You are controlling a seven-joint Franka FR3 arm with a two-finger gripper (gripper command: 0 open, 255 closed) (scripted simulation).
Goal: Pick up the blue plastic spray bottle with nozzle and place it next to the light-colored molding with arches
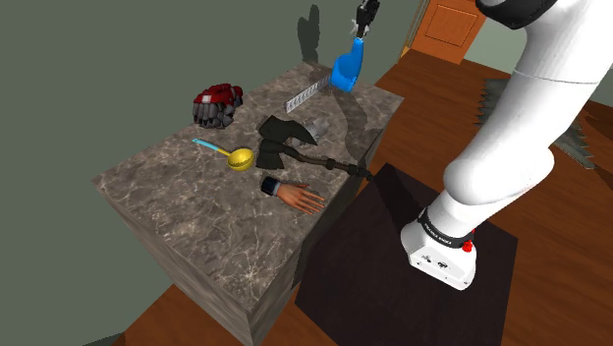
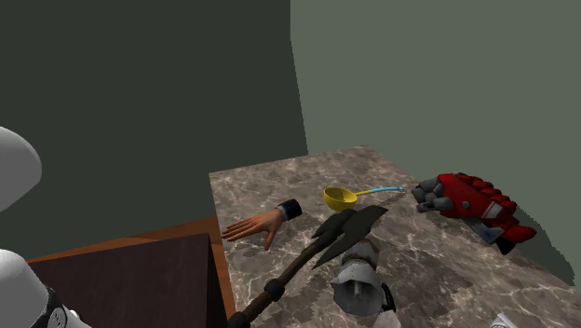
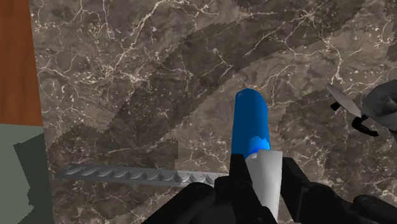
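Spray bottle (image 1: pixel 346 67) near vertical, base down

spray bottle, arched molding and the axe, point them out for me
spray bottle (image 1: pixel 347 71), shoulder view, blue body
molding (image 1: pixel 306 93), shoulder view, middle of the strip
axe (image 1: pixel 281 132), shoulder view, dark head

Veined, marble-look tabletop (image 1: pixel 196 221) fills centre frame; smooth blue plastic spray bottle (image 1: pixel 346 69), upper centre; matt grey molding (image 1: pixel 306 91) with scalloped relief; wood-plank floor (image 1: pixel 565 285), lower right.

Glossy white arm (image 1: pixel 530 108) of rounded links, dark band (image 1: pixel 441 232) and red spot (image 1: pixel 470 245) at its foot, black gripper (image 3: pixel 261 178).
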